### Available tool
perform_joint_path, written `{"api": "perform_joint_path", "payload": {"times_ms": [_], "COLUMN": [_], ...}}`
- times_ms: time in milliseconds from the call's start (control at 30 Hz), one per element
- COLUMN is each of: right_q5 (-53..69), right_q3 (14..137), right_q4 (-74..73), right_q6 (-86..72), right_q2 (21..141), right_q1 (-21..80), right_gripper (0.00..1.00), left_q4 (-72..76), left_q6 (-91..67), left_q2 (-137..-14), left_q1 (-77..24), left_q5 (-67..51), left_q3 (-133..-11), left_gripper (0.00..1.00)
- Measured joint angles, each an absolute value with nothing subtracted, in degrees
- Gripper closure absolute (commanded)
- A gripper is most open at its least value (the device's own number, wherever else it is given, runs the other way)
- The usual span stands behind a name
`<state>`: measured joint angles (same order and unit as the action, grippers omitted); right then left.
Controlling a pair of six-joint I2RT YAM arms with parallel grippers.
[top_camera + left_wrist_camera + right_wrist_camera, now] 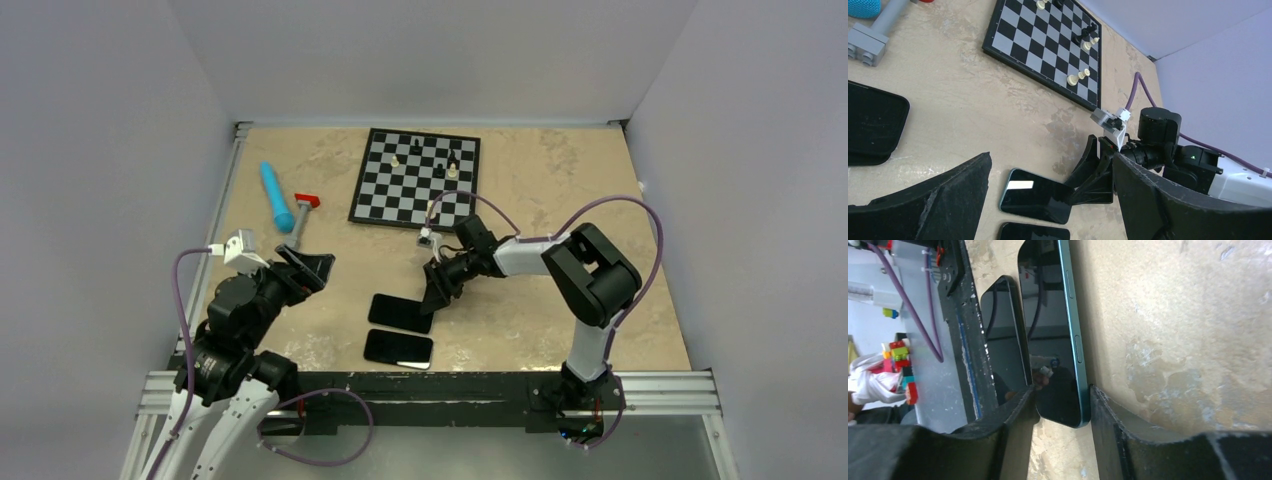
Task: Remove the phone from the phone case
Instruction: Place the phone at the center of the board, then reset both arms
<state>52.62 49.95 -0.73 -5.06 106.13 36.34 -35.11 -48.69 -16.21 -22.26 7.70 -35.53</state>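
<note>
The phone (pixel 400 311) is a dark slab with a teal edge. It lies flat, screen up, near the table's front middle. My right gripper (pixel 432 290) is low at its far right end, open, with that end (pixel 1060 400) between the two fingers. A second glossy black slab (pixel 398 348) lies just in front of it. The black phone case (pixel 873 122) lies empty at the left edge of the left wrist view. My left gripper (pixel 305 268) hovers to the left, wide open and empty, its fingers (pixel 948 200) framing the phone (pixel 1035 195).
A chessboard (pixel 415 178) with a few pieces stands at the back centre. A blue cylinder (pixel 277 196) and a grey tool with a red head (pixel 300 220) lie at the back left. The black front rail (pixel 430 385) runs close in front of the nearer slab.
</note>
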Motion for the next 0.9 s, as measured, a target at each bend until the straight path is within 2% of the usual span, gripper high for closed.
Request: {"api": "perform_joint_path", "payload": {"times_ms": [267,500,633,800,900], "right_q5": [44.95,28.40,13.89,-5.69,-14.33], "right_q3": [51.75,51.83,48.14,37.39,33.36], "right_q4": [-3.05,-7.73,-5.74,0.08,1.76], "right_q6": [-4.89,-6.48,-11.79,-21.50,-25.10], "right_q2": [102.98,95.09,83.48,63.77,56.47], "right_q1": [37.39,37.50,37.50,37.43,37.43], "right_gripper": [0.32,0.32,0.25,0.22,0.20], "left_q4": [-35.14,-35.03,-35.07,-35.29,-35.33], "left_q6": [-48.71,-48.77,-48.71,-48.25,-47.29], "left_q2": [-16.21,-16.23,-16.23,-16.14,-16.16], "left_q1": [-22.26,-22.26,-22.26,-22.26,-22.26], "left_q5": [7.70,7.68,7.70,8.16,8.45], "left_q3": [-35.55,-35.55,-35.59,-35.83,-36.12], "left_gripper": [0.07,0.07,0.07,0.07,0.07]}}
